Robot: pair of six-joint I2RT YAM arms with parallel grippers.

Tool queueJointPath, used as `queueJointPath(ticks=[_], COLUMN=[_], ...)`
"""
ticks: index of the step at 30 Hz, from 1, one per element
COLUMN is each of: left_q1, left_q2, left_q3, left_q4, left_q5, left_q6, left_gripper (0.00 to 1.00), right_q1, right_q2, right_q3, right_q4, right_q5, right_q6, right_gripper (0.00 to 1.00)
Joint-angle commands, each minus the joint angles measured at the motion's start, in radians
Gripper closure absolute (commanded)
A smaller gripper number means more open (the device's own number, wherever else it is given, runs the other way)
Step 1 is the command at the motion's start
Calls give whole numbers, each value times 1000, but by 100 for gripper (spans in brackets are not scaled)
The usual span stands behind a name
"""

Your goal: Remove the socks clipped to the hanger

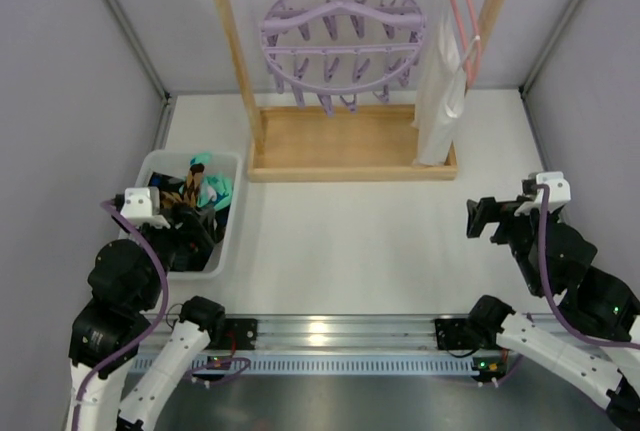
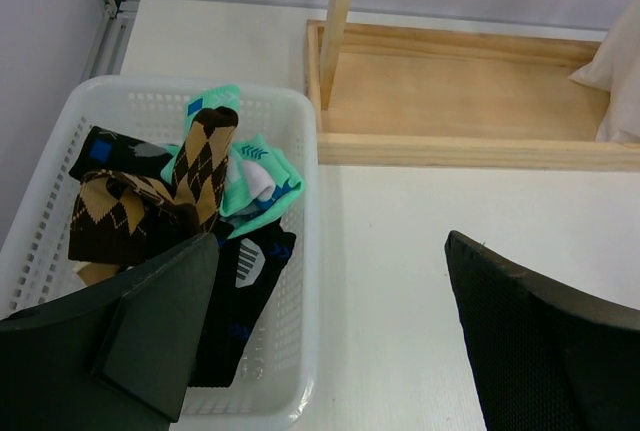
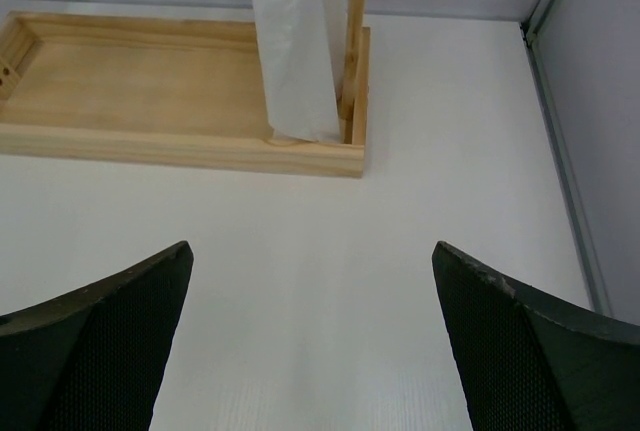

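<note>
Seen from above, the lilac hanger (image 1: 343, 36) hangs by its hook from the top rail of a wooden rack (image 1: 340, 141) at the far side of the tabletop (image 1: 360, 241), its pegs dangling below the ring. To its right on the same rail hangs a pink clothes hanger (image 1: 460, 11) carrying a white garment (image 1: 440, 101). The socks (image 1: 200, 186) lie heaped in a white basket (image 1: 232, 213) at the left, well apart from the hanger. The left gripper (image 1: 192, 226) hangs over the near half of that basket, and the right gripper (image 1: 482, 219) is held above bare tabletop at the right, pointing inward. From the left wrist, the heap shows a brown and tan argyle sock (image 2: 200, 166) on top, a mint-green sock (image 2: 265, 186) beside it against the basket's right wall, and a black sock (image 2: 245, 291) nearer the camera. The two dark fingers (image 2: 150, 331) stand wide apart with nothing between them; the left one covers the near part of the basket, the other is over the tabletop. From the right wrist, that gripper's fingers (image 3: 520, 341) are likewise spread wide and hold nothing, with the rack's base and the hem of the white garment beyond them.
</note>
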Motion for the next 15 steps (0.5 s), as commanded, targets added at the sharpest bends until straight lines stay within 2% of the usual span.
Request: queueJointPath(ticks=[1, 15], left_q1=[-3, -5], left_q2=[11, 9], left_q3=[-5, -34], left_q4=[13, 42], left_q5=[-21, -20], left_q6=[-10, -25], left_gripper=[2, 2], right_q1=[-6, -6], right_q2=[28, 39], right_q3=[27, 18], right_q4=[-9, -3], right_q5=[23, 15], right_q6=[-16, -1], right_gripper=[1, 1])
